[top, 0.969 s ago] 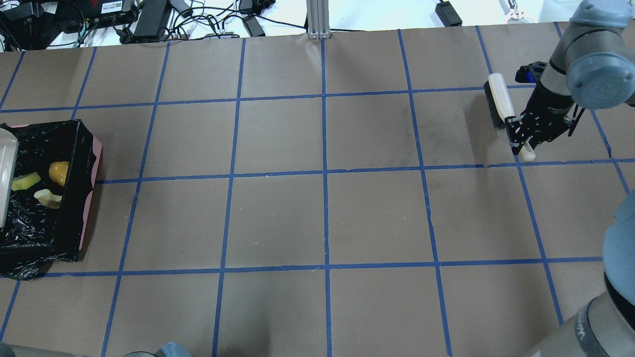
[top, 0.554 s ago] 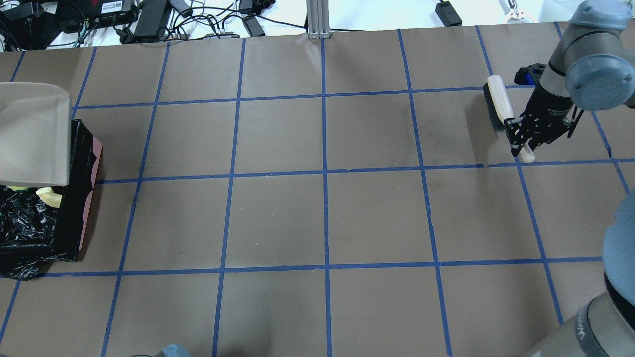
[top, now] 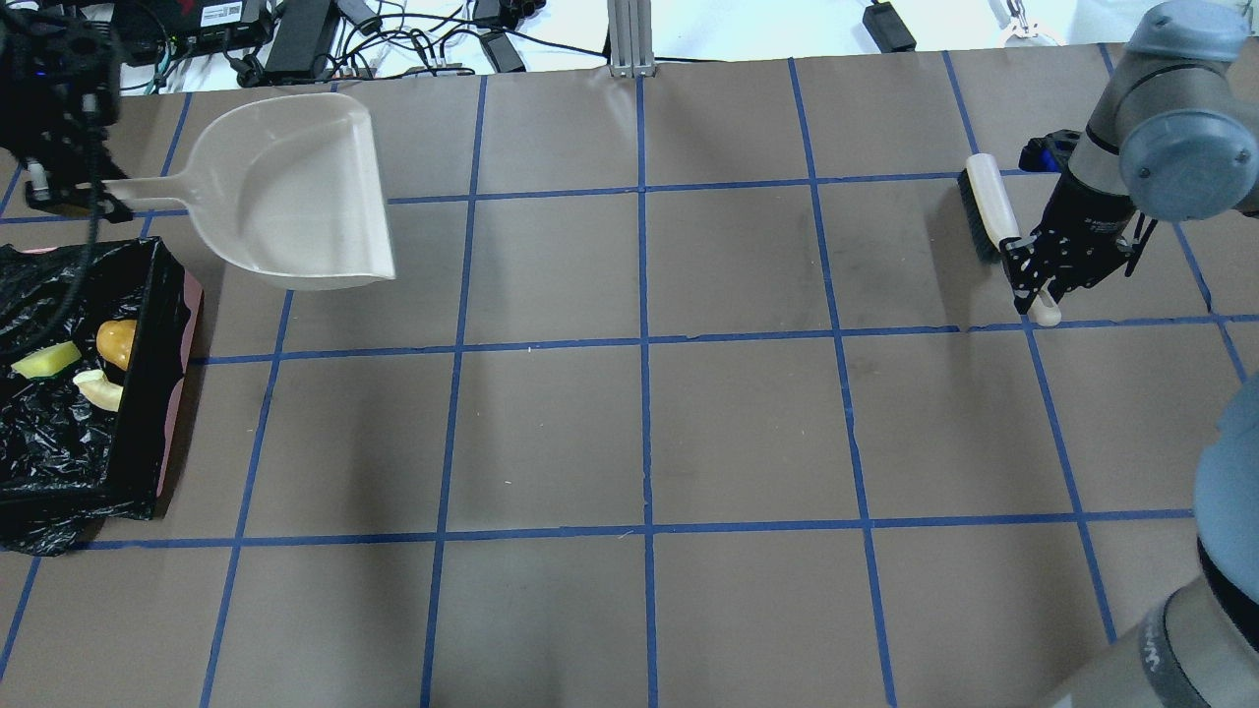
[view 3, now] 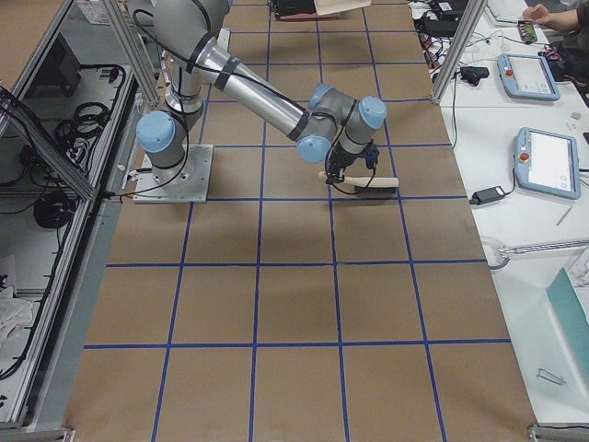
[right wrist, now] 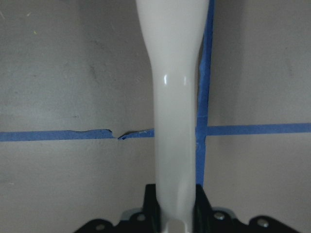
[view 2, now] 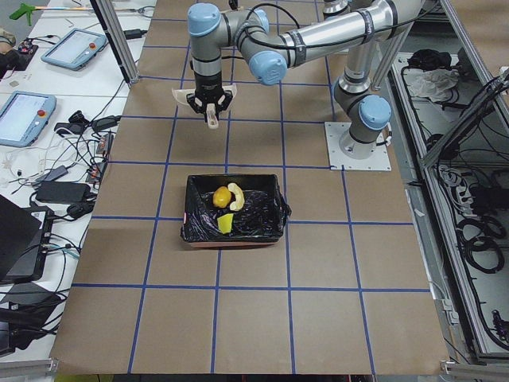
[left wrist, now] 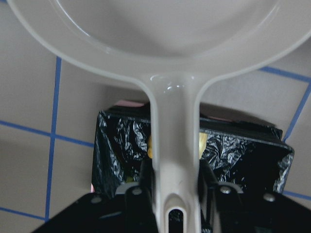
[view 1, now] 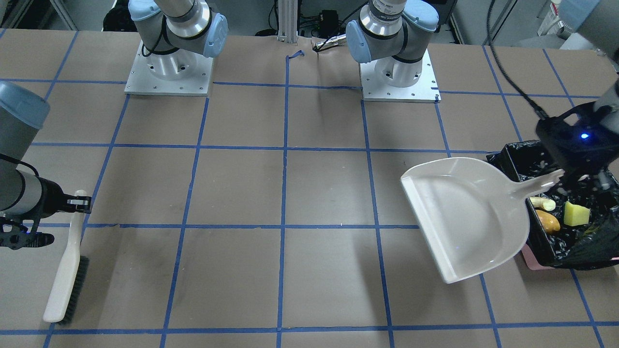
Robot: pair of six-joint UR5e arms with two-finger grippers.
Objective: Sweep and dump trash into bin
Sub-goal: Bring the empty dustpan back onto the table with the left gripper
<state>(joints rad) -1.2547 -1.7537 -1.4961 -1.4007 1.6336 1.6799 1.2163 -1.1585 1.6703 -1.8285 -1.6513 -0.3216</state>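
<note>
At the table's end on the robot's left, the front-facing view shows the bin [view 1: 513, 153] with all three pieces of trash inside on its black liner [view 1: 587, 246]: the cream crescent slice [view 1: 542, 203], the yellow-green wedge [view 1: 577, 214] and the golden-brown lump [view 1: 548, 222]. The left gripper [view 1: 560, 180] clamps the handle of the beige dustpan [view 1: 464, 217], whose empty scoop hangs just beside the bin, towards the table's middle. At the opposite end the right gripper [view 1: 72, 203] grips the handle of a hand brush [view 1: 65, 270].

From overhead, the dustpan sits just beyond the bin's far edge, and its shadow on the table [top: 639, 442] suggests it is held clear.

The left side view confirms the three pieces lying close together around the bin's middle.

The right side view shows the brush low over the table; contact cannot be told.

The left wrist view has both jaws pressed against the dustpan handle, with the bin below.

The right wrist view shows the jaws closed on the brush handle.

The pieces look light, hard and smooth, likely to roll or slide freely. The dustpan seems stiff and light, best held by its handle. The liner looks soft and slippery, so the bin's rigid wall is the safer hold.
</note>
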